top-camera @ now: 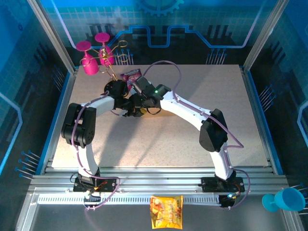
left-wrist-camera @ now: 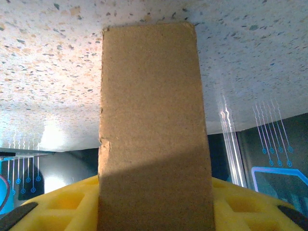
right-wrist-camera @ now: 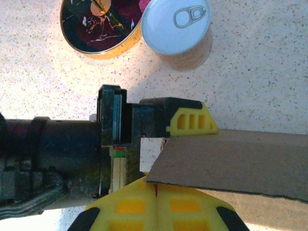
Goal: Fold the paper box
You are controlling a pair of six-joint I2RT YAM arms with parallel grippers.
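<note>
Can (right-wrist-camera: 179, 30) and gold frame's round base (right-wrist-camera: 101, 23) near paper box (right-wrist-camera: 240, 159), right tabletop (top-camera: 226, 91) open

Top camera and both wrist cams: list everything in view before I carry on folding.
paper box: one, brown, mid-table between the grippers
pink goblets: two, pink, far left corner
wire frame: one, gold, beside the goblets
snack packet: one, maroon, far side behind the arms
wire frame's round base: one, dark with gold rim, beside the can
can: one, silver pull-tab top, near the box
orange-yellow packet: one, near rail between the arm bases
blue cup: one, light blue, near right corner
table: one, speckled beige
left gripper: one, black with yellow pads, on the box flap
right gripper: one, yellow pads, shut, at the box corner
</note>
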